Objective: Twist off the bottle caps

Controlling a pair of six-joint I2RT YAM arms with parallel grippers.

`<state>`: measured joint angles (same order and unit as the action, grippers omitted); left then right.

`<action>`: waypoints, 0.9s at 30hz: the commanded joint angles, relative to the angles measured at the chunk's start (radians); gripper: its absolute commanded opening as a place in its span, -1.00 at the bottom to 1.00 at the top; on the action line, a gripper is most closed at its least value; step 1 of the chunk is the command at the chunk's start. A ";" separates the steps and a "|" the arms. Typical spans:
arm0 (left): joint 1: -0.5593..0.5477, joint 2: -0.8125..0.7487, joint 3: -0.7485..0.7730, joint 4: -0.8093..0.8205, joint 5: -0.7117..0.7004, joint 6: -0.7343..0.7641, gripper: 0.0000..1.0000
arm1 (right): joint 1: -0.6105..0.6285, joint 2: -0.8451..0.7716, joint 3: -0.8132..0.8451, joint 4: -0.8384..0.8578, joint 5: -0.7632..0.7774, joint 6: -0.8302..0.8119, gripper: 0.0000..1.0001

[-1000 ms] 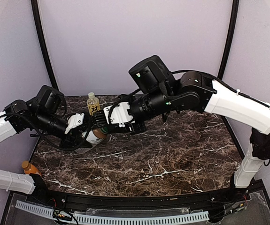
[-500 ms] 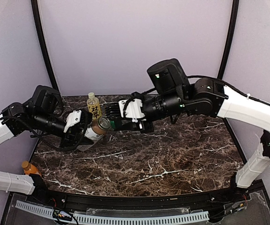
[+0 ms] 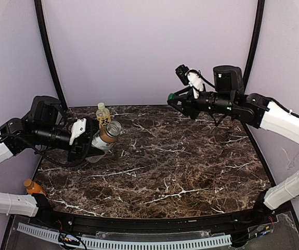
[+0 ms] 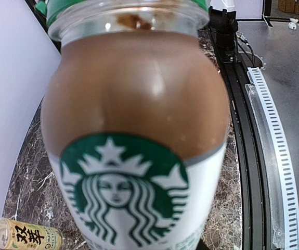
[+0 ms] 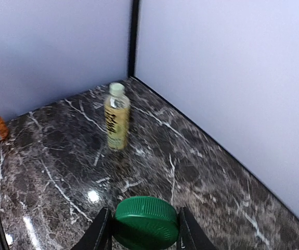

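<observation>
Marbled dark bench (image 3: 191, 172), lilac walls (image 3: 149, 47) behind. Right tool (image 3: 175, 99) pinched shut on the dark green cap (image 5: 145, 221), raised above the far right of the stone; left tool (image 3: 89, 146) clamped round the white-labelled bottle (image 3: 107, 135), held tilted, mouth open, at the left. Best now: set the cap on bare stone away from the edge, level the open bottle against a spill, then go for the yellow-labelled bottle (image 5: 116, 121), upright at the back left, cream cap (image 5: 117, 88) on.

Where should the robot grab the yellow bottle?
Probably grip the yellow bottle around its labelled middle, coming in level from the side. It stands upright and alone, with straight sides, and that grip leaves its cap free to twist.
</observation>
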<state>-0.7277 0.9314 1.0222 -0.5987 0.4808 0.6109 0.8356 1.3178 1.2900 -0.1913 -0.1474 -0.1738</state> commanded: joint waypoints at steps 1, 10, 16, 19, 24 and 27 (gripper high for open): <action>0.017 -0.031 -0.027 0.040 -0.014 -0.028 -0.99 | -0.082 0.132 0.100 -0.339 0.275 0.346 -1.00; 0.022 -0.068 -0.076 0.089 -0.016 -0.046 -0.99 | -0.279 0.289 -0.006 -0.689 0.231 0.450 -1.00; 0.025 -0.082 -0.065 0.108 0.014 -0.074 -0.99 | -0.372 0.442 -0.097 -0.681 0.191 0.423 -1.00; 0.027 -0.083 -0.063 0.117 0.028 -0.088 -0.99 | -0.375 0.498 -0.111 -0.669 0.219 0.414 -0.96; 0.029 -0.078 -0.058 0.123 0.054 -0.095 -0.97 | -0.375 0.531 -0.123 -0.654 0.192 0.406 -0.38; 0.028 -0.076 -0.056 0.130 0.055 -0.096 -0.97 | -0.376 0.518 -0.121 -0.657 0.194 0.407 0.36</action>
<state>-0.7044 0.8616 0.9600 -0.4950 0.5056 0.5335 0.4561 1.8366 1.1778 -0.8413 0.0517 0.2359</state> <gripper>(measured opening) 0.303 0.494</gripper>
